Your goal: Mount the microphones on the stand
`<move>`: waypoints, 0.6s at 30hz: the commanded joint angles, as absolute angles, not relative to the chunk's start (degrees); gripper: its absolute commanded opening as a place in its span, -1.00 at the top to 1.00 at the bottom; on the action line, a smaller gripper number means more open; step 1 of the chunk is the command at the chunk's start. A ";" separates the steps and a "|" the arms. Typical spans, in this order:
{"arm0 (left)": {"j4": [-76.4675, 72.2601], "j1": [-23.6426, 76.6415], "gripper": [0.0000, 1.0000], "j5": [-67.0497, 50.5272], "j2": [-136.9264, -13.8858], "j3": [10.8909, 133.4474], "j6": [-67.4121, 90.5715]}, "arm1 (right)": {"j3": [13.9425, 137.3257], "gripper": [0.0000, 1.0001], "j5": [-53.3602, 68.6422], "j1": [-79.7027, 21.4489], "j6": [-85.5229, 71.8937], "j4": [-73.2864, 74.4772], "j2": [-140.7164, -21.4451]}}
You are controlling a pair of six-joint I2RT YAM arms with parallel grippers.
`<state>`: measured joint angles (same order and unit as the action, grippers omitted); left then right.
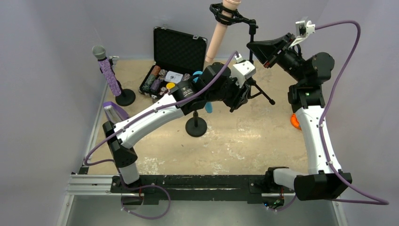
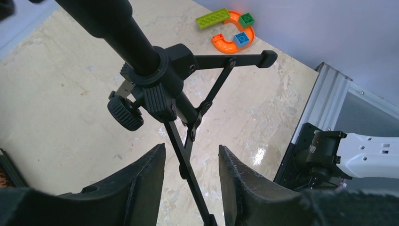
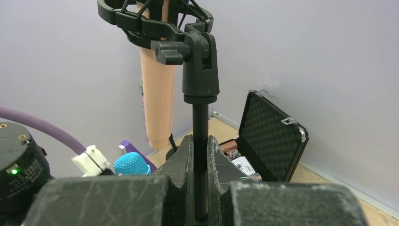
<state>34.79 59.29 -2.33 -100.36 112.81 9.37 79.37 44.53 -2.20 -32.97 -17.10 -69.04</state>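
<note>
Black stand pole (image 3: pixel 201 122) clamped tight in my right claw (image 3: pixel 200 147), the pale pink microphone (image 3: pixel 157 94) hanging upright at eleven o'clock above it; my left claw (image 2: pixel 191 157), half-spread, straddles a tripod leg (image 2: pixel 184 165) running eleven to five, apparently not yet touching it

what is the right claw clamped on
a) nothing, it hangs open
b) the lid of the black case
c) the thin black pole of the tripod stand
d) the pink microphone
c: in the right wrist view the right claw is shut around the stand pole, below the mount that holds the pink microphone.
</note>
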 commanded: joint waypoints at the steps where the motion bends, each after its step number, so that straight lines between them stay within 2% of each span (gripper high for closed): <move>1: 35.92 59.41 0.09 -3.43 -101.12 115.11 8.64 | 81.01 1.00 42.77 -2.03 -33.22 -21.86 -66.92; 3: 35.79 59.37 0.34 -3.96 -101.02 115.14 8.06 | 80.86 1.00 42.91 -2.03 -33.21 -21.88 -66.89; 5: 35.63 59.24 1.00 -4.46 -100.58 115.30 7.16 | 80.48 1.00 43.13 -2.02 -32.82 -21.88 -66.74; 11: 36.87 58.41 1.00 -6.21 -98.18 115.82 -2.50 | 78.51 1.00 44.71 -1.41 -27.39 -20.79 -64.88; 18: 40.51 55.99 1.00 -9.23 -97.72 118.56 -11.62 | 76.47 0.21 48.70 -0.19 -23.39 -18.89 -62.83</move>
<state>40.75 56.18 -4.56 -101.14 114.32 -1.63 77.52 46.00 -0.62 -27.62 -17.45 -64.40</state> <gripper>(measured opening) 0.077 0.309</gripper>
